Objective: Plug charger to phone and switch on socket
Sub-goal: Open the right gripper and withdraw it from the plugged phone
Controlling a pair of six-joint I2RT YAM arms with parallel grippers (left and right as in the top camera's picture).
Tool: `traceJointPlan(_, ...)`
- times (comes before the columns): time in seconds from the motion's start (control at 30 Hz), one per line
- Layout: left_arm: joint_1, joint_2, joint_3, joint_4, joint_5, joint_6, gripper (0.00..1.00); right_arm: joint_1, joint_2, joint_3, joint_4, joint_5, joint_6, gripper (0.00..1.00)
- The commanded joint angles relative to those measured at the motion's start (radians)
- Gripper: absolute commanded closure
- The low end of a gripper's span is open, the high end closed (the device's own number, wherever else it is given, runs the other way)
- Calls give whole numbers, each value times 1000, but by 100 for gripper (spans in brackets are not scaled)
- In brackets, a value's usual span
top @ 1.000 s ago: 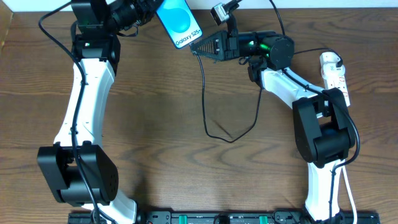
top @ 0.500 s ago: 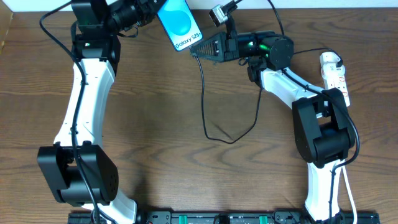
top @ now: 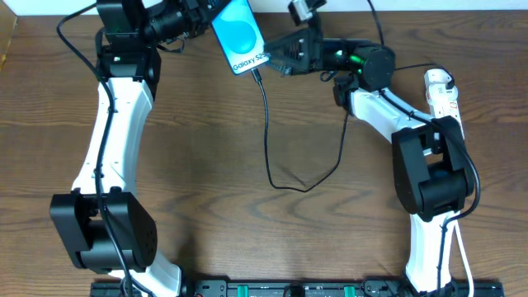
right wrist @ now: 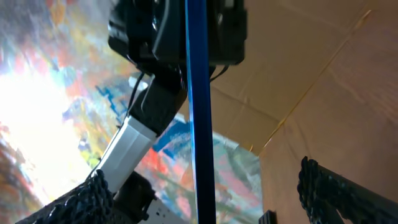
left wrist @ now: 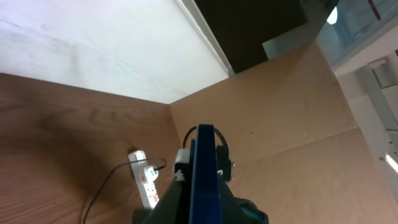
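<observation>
From overhead, the left gripper (top: 208, 15) is clamped on the upper end of the phone (top: 241, 35). It holds the phone above the far edge of the table (top: 190, 148) with the blue screen facing up, in about the same place as a second ago. The change is on the other side. The right gripper (top: 276, 58) was pinched on the plug end of the charger (top: 267, 132) at the phone's lower edge. Now its fingers stand apart and it has drawn slightly up and to the right, just beside the phone. The plug tip stays against the phone's lower short edge, though this view does not show whether it is fully seated. From there the black cable hangs down, loops across the wood and climbs back toward the right arm. The socket (top: 441, 92) lies at the table's right edge, well apart from the phone and partly covered by that arm.

The left wrist view shows the phone (left wrist: 203, 180) edge-on, which the overhead cannot. It appears as a thin blue slab rising between the dark fingers closed on it. Beyond it the white socket (left wrist: 144, 182) lies on the wood with a black cable running past it.

The right wrist view shows the same phone as a narrow blue vertical line (right wrist: 199, 112). The left gripper's dark body sits at its top. The right gripper's own fingers (right wrist: 87, 200) are spread wide on either side, touching nothing.
</observation>
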Motion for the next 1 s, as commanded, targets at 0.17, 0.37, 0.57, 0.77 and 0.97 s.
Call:
traceJointPlan(0.17,34,-2,10,9,3,5,92,-82,-18,21,-333,15,-261,1)
traceJointPlan(0.37,35,-2,10,9,-34,6,93,-82,-18,19,-844,12,-613,1)
traceJointPlan(0.57,54,-2,10,4,-50,11,93,-82,-18,19,-1265,82,-867,1)
traceJointPlan(0.77,79,-1,10,-167,-107,77,92,-82,-18,19,-1564,200,-1063,1)
traceJointPlan(0.97,78,-1,10,-359,-168,220,92,-83,-18,19,-1719,296,-1164,1)
